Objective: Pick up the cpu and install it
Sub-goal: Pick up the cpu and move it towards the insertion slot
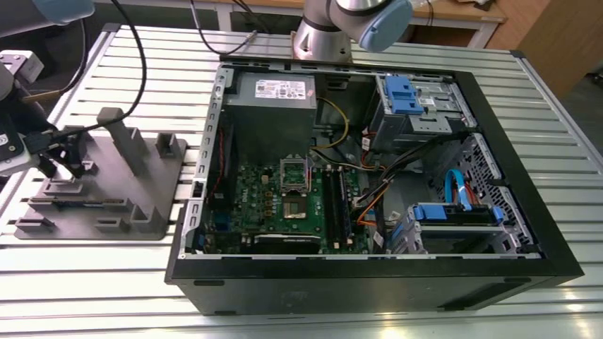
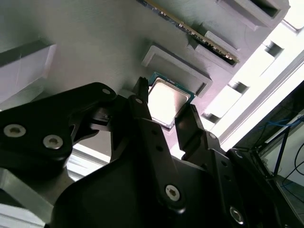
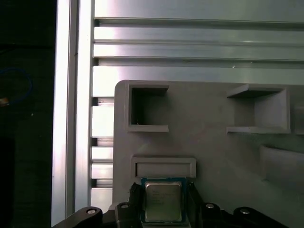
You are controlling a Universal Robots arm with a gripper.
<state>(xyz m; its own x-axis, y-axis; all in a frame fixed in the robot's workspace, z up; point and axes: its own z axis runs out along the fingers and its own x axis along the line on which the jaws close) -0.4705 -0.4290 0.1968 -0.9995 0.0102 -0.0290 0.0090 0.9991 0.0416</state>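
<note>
Gripping the cpu [image 3: 163, 202] by opposite edges with the narrowly parted tool [image 2: 165, 99], grey tray [image 3: 209, 147] directly beneath.

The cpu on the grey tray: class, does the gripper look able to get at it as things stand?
Probably yes: in both wrist views the gripper is at the cpu, which lies on the tray with nothing over it.

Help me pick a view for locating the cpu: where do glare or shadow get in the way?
In the second wrist view glare washes the cpu pale; in the first wrist view it is evenly lit and grey; in the exterior view the table slats glare white, while the inside of the computer case is darker.
</note>
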